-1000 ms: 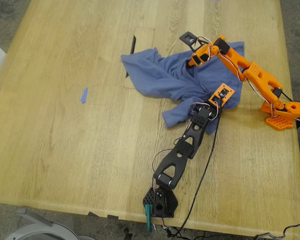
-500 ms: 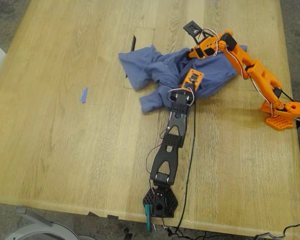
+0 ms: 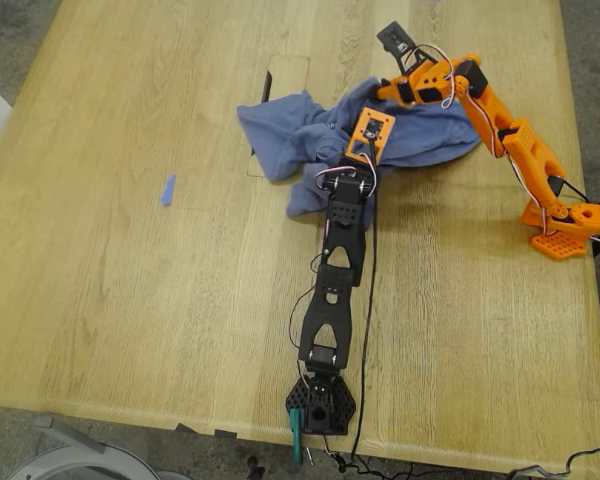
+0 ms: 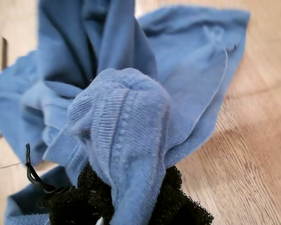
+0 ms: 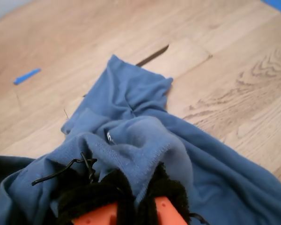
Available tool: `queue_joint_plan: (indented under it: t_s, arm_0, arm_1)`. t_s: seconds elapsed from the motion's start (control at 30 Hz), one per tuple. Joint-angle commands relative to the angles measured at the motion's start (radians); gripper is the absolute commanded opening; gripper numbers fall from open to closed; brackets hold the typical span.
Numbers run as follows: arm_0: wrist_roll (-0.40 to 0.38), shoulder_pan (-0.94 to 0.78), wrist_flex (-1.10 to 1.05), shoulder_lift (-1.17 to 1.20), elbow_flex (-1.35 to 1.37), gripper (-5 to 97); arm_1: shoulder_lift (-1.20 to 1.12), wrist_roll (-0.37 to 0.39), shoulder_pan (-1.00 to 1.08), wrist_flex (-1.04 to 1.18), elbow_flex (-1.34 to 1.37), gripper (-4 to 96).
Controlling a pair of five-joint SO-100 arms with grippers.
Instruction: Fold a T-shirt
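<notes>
The slate-blue T-shirt (image 3: 290,125) lies bunched on the wooden table (image 3: 130,300), toward the upper middle of the exterior view. My first gripper (image 3: 372,118), on the black arm, is shut on a ribbed fold of the T-shirt (image 4: 117,122); its black foam pads (image 4: 84,197) pinch the cloth. My second gripper (image 3: 388,95), on the orange arm, is shut on another fold of the T-shirt (image 5: 131,103) just beyond it, holding the cloth slightly raised. The two grippers are close together. A small white print shows.
A strip of blue tape (image 3: 167,190) lies on the table at the exterior view's left, also seen as blue tape (image 5: 25,75). A rectangular inset panel (image 3: 285,80) with a dark slot (image 5: 152,55) sits partly under the shirt. The black base (image 3: 320,405) and orange base (image 3: 565,225) stand near the table edges.
The black arm swung toward the exterior view's left and stretched farther up the table, dragging cloth with it. The orange arm rose. The shirt is bunched tighter.
</notes>
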Motion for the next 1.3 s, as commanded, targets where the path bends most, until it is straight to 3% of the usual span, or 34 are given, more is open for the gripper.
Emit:
queue_joint_plan:
  t_s: [0.0, 0.5, 1.27]
  arm_0:
    - [-0.008, -0.037, 0.000, 0.270, -0.035, 0]
    - [0.009, -0.075, -0.060, 0.460, -0.037, 0]
    - [0.025, -0.009, -0.563, 0.557, -0.038, 0]
  arm_1:
    - [0.109, -0.006, 0.008, -0.046, -0.018, -0.2]
    - [0.236, -0.015, -0.009, -0.227, -0.018, -0.2]
    - [0.379, -0.043, -0.063, -0.586, -0.020, -0.2]
